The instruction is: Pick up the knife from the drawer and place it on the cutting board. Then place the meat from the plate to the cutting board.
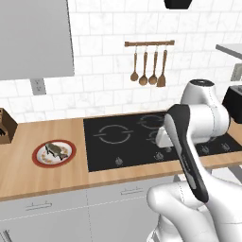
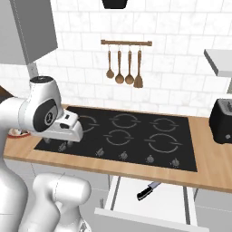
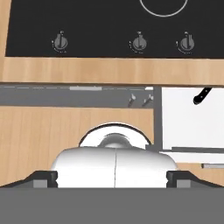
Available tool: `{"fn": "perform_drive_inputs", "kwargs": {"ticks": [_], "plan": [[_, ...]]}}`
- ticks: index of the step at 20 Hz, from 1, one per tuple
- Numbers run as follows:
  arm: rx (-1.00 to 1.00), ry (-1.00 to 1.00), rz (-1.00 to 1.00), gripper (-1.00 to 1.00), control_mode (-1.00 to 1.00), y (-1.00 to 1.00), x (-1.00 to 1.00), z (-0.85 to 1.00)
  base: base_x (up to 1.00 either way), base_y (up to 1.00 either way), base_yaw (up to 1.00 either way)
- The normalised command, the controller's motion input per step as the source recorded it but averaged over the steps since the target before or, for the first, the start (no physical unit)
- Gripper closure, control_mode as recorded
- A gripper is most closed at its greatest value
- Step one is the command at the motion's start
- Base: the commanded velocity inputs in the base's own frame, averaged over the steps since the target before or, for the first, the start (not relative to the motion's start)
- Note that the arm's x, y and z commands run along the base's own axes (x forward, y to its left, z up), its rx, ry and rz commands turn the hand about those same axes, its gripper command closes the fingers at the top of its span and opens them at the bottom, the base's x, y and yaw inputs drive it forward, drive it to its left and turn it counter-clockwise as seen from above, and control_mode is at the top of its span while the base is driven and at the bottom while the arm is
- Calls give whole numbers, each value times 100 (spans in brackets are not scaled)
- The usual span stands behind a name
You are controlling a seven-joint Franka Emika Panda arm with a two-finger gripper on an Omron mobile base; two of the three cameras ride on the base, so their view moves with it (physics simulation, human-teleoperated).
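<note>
Knife (image 2: 148, 190) lies in open drawer (image 2: 167, 204), lower centre of right base view (light, rigid, slick blade); grab black handle. Tool (image 3: 112, 177) released, fingers spread, empty.

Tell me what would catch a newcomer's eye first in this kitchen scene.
Probably the open drawer below the counter's front edge, white inside, with the small black-handled knife lying in it. Next, the black stove top set into the wooden counter, with wooden spoons hanging on the tiled wall above it. Off to the left sits the red-rimmed plate holding the meat.
</note>
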Motion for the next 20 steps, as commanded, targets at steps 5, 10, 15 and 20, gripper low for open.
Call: {"fn": "perform_drive_inputs", "kwargs": {"ticks": [5,10,15,20], "plan": [[2,0,0,-100,-100,0,-7,0,0,0,0],[0,0,0,-100,-100,0,0,0,0,0,0],[0,0,0,-100,-100,0,0,0,0,0,0],[0,0,0,-100,100,0,0,0,-7,1,0]]}}
